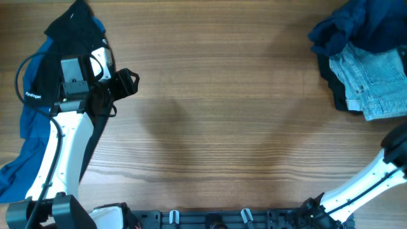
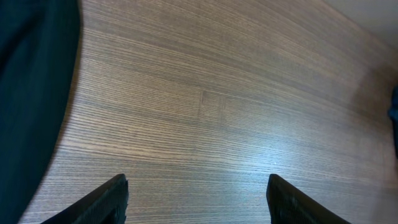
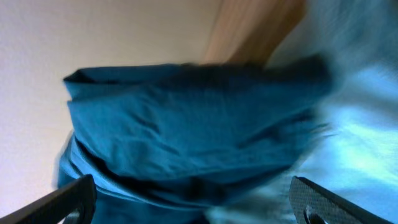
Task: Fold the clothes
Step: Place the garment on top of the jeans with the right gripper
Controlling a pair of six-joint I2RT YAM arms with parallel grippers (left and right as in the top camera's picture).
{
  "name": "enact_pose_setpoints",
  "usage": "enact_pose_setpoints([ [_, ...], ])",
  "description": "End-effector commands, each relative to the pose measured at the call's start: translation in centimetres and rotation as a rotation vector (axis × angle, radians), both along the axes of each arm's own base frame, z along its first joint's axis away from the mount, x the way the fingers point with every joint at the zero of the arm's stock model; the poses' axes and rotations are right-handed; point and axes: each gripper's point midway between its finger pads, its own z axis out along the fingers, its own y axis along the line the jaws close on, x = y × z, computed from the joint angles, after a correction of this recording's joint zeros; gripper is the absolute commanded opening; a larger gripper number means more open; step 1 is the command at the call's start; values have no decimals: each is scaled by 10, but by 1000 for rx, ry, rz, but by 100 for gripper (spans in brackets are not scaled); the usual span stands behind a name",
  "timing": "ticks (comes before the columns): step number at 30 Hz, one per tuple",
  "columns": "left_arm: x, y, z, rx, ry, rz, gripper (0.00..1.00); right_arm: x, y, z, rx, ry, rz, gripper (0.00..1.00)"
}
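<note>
Right gripper (image 3: 189, 190) is gaping empty, facing the shorts (image 3: 186, 118) heaped just ahead; left gripper (image 2: 198, 183), also spread empty, is hovering well away.

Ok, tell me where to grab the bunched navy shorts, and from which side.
I'd pinch the raised fold on the navy shorts from the right side: they lie bunched partly over the jeans, and that ridge faces the open right fingers.

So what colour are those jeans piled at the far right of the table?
The jeans are light, faded blue denim; the overhead view shows them best.
</note>
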Motion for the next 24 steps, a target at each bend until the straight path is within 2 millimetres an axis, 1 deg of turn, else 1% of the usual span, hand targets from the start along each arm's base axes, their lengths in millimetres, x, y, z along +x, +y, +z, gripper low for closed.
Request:
enact_pose_setpoints([
  [1, 1, -1, -1, -2, 5, 6, 71, -36, -24, 86, -597, 75, -39, 100],
  [2, 1, -1, -1, -2, 5, 6, 71, -40, -21, 96, -635, 86, -38, 100],
  [3, 1, -1, -1, -3, 6, 6, 71, -45, -11, 113, -666, 77, -35, 100],
  [4, 1, -1, -1, -5, 5, 4, 71, -45, -2, 125, -655, 48, -32, 100],
  [5, 1, -2, -1, -8, 5, 2, 71, -45, 8, 136, -619, 9, -30, 100],
  [6, 1, -3, -1, -11, 4, 0, 71, -44, 16, 145, -519, -27, -68, 100],
  [7, 0, -3, -1, -12, 5, -1, 71, -42, 20, 147, -426, -45, -107, 100],
  [8, 0, -3, -1, -11, 5, -1, 71, -40, 29, 148, -336, -68, -102, 85],
  [9, 0, -2, -1, -11, 4, -1, 71, -34, 35, 151, -343, -97, -65, 78],
  [10, 1, -2, -1, -11, 4, -1, 71, -23, 44, 157, -415, -153, 17, 76],
  [11, 1, -2, -1, -11, 4, -1, 71, -11, 57, 161, -508, -190, 89, 81],
  [12, 1, -2, -1, -11, 4, -1, 71, -2, 62, 155, -541, -154, 68, 88],
  [14, 1, -2, -1, -10, 4, -1, 71, 15, 68, 140, -619, -66, 4, 90],
  [16, 1, -2, -1, -10, 4, -1, 72, 32, 78, 125, -657, -7, -51, 89],
  [18, 1, -2, -2, -11, 7, -1, 72, 49, 90, 104, -640, 50, -140, 89],
  [19, 1, -2, -2, -11, 8, -1, 71, 54, 95, 95, -620, 75, -191, 89],
  [20, 1, -2, -3, -11, 11, -1, 71, 57, 97, 84, -592, 106, -260, 89],
  [21, 0, -2, -4, -11, 13, -1, 71, 60, 100, 77, -566, 118, -300, 89],
  [22, -1, -3, -5, -12, 20, -1, 71, 67, 105, 67, -528, 122, -328, 90],
  [24, -3, -3, -6, -13, 31, -1, 71, 70, 105, 56, -476, 129, -361, 90],
])
